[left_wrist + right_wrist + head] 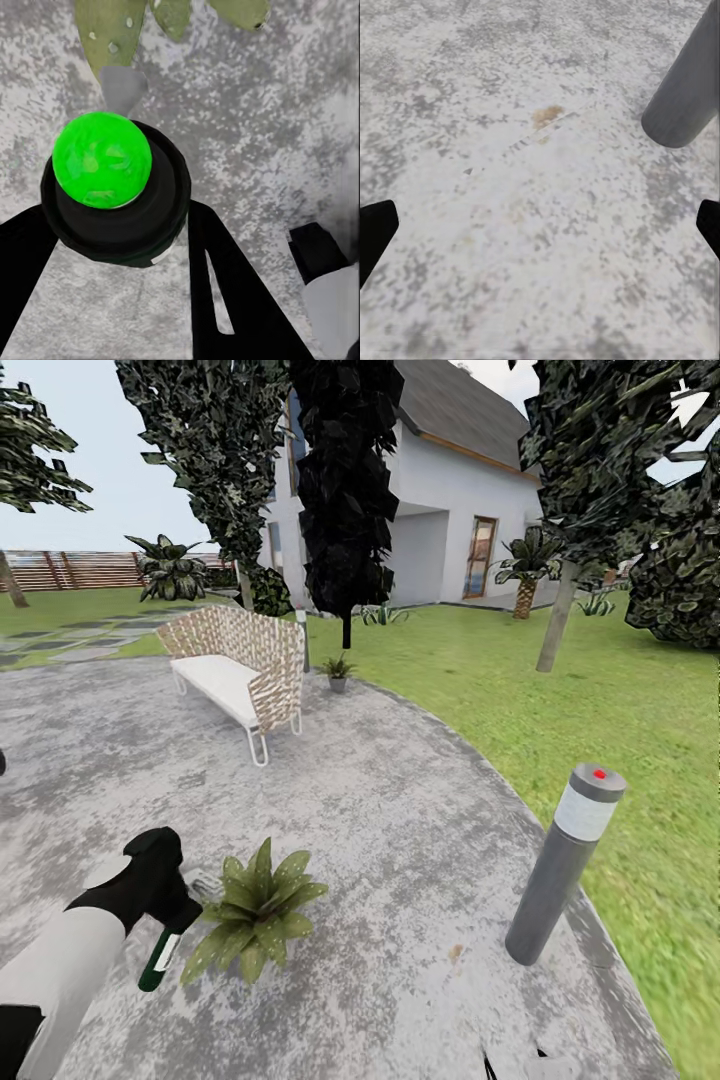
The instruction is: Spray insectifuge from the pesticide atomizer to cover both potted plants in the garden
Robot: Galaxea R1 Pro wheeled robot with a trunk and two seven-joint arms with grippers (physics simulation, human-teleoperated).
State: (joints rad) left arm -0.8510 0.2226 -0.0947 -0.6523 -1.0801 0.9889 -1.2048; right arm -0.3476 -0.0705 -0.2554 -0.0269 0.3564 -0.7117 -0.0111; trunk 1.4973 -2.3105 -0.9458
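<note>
1. While the left pincer [158, 905] grips the green bottle [160, 957], the bottle hangs beneath it, tilted, likely for spraying.
2. Just beside that pincer sits the near potted plant [255, 913] on the patio [400, 840].
3. Far beyond stands the second plant [337, 671].
4. Right pincer [540, 229] spread open over paving beside the lamp post [560, 870].

The head camera looks forward and down across the patio [400, 810] toward the house [450, 510], while both wrist cameras stare close down at that same paving (the right one catching the lamp post [686, 90]).
</note>
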